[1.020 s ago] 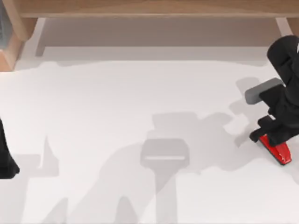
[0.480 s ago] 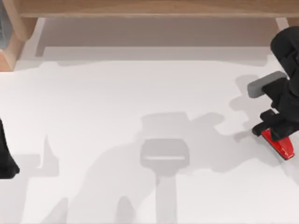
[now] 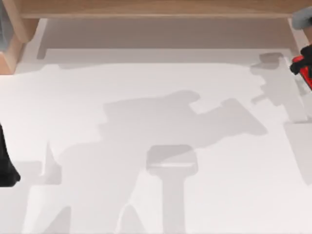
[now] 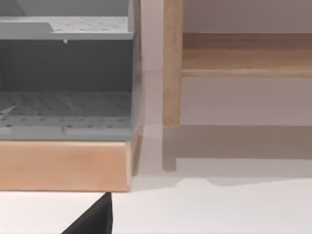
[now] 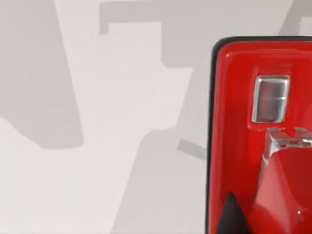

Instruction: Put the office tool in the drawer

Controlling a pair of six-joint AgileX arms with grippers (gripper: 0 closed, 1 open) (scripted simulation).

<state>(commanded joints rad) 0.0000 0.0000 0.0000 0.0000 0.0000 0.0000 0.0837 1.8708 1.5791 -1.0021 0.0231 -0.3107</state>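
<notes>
Stapler (image 3: 307, 73) has risen off the tabletop's right side to its far right edge, clamped in right gripper (image 3: 303, 66). Drawer next. Left gripper's state: cannot tell.

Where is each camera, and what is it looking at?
Top view: above the table, looking down; left arm parked at the left edge, stapler at the right edge.
Left wrist view: on the left arm, facing the wooden cabinet.
Right wrist view: on the right arm, close over the stapler.
Shared: top and right wrist views both show the stapler.
</notes>
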